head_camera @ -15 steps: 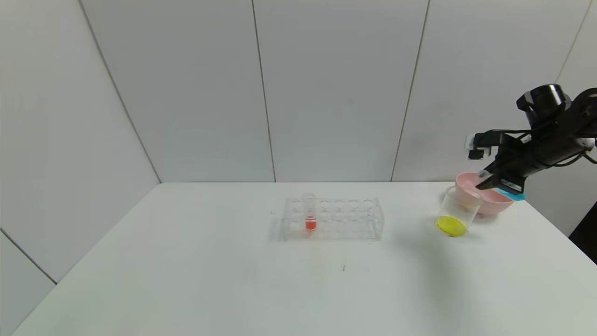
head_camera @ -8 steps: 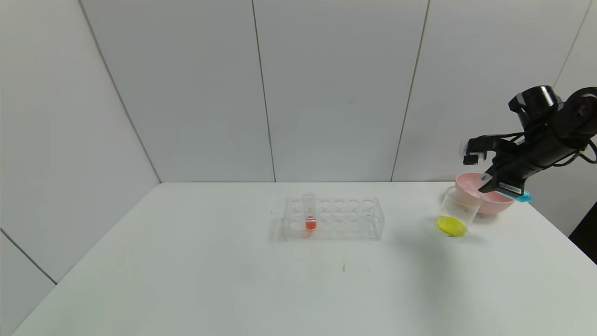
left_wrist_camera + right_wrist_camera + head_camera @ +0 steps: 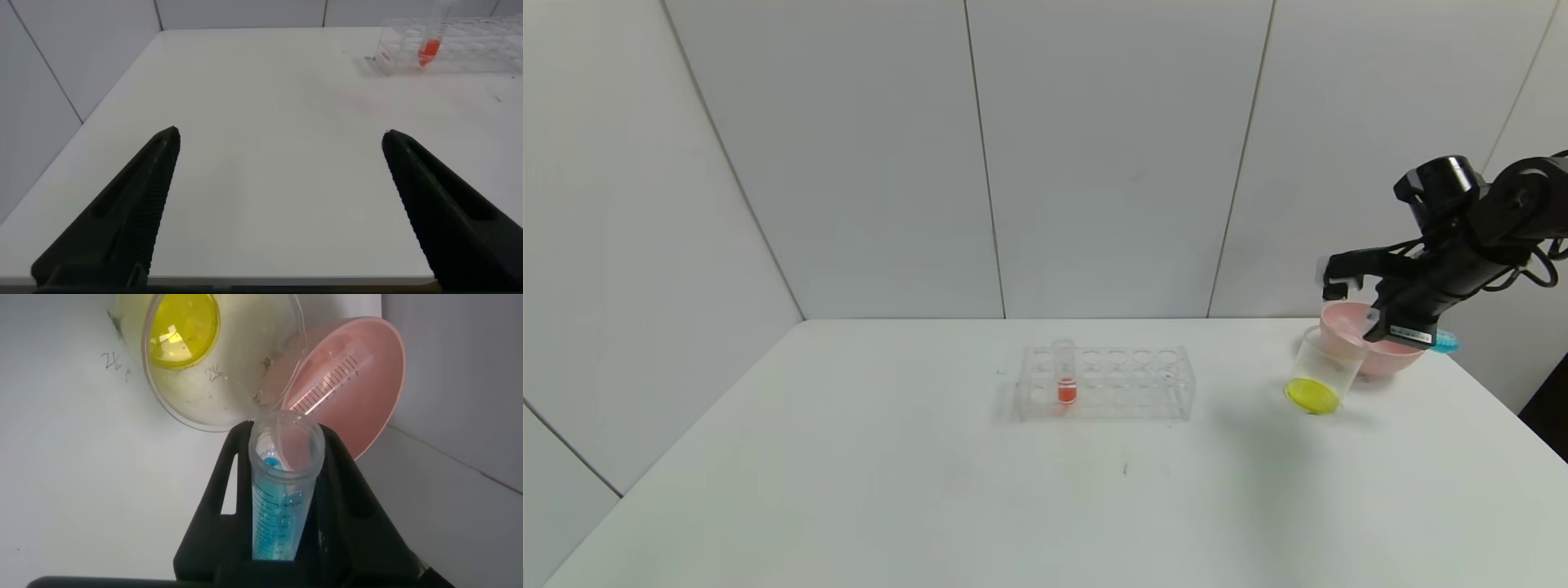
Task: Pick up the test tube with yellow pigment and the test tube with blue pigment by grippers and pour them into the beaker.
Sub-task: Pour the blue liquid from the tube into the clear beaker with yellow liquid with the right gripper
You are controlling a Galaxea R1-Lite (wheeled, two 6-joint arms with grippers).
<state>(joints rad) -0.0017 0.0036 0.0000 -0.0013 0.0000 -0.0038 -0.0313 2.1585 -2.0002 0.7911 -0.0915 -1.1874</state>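
Note:
My right gripper (image 3: 1380, 320) is shut on the test tube with blue pigment (image 3: 278, 490); its blue end (image 3: 1444, 344) sticks out behind the fingers. The tube lies nearly level, its open mouth at the rim of the beaker (image 3: 1323, 369). The beaker (image 3: 214, 355) stands on the table's right side with yellow liquid at its bottom. The test tube with yellow pigment lies emptied in the pink bowl. My left gripper (image 3: 279, 135) is open and empty above the table's left part, out of the head view.
A pink bowl (image 3: 1388, 353) stands just behind the beaker, also in the right wrist view (image 3: 359, 380). A clear tube rack (image 3: 1107, 381) at mid-table holds one tube of orange-red liquid (image 3: 1066, 390). The table's right edge is close to the bowl.
My right gripper has rolled and shifted slightly left, tipping the blue tube flatter with its mouth toward the beaker rim. The beaker and rack have not moved.

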